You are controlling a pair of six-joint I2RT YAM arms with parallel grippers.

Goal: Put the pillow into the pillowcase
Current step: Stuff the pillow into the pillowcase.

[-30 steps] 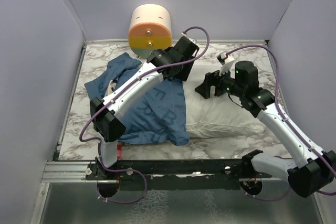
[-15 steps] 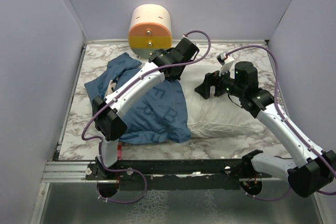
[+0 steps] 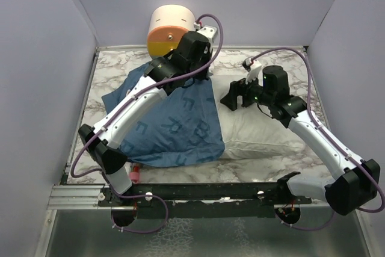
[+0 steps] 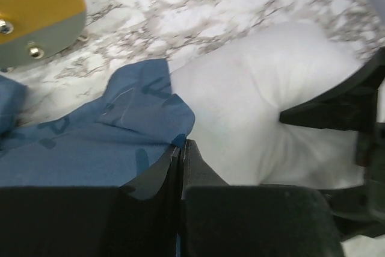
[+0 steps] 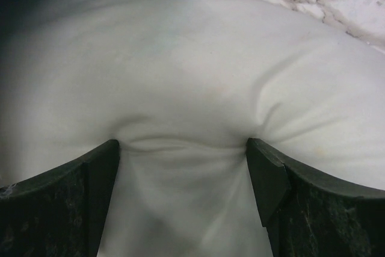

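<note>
The white pillow (image 3: 264, 130) lies on the right half of the marble table, its left end under the blue pillowcase (image 3: 174, 124). My left gripper (image 4: 181, 144) is shut on the pillowcase's (image 4: 90, 142) far right edge, with a bit of blue cloth pinched between the tips right beside the pillow (image 4: 252, 106). In the top view the left gripper (image 3: 206, 78) stands over that corner. My right gripper (image 5: 183, 148) is open wide, its tips pressed into the pillow (image 5: 192, 70), and the fabric bulges and creases between them. It sits on the pillow's left part, close to the pillowcase's edge.
A cream-and-orange cylinder (image 3: 171, 28) stands at the back of the table, just behind the left wrist. Grey walls close in the left, right and back sides. A black rail (image 3: 198, 194) runs along the near edge.
The left gripper has shut on the pillowcase edge and drawn it right and back, spreading the cloth further over the pillow's left end. The right gripper has shifted slightly left on the pillow.
</note>
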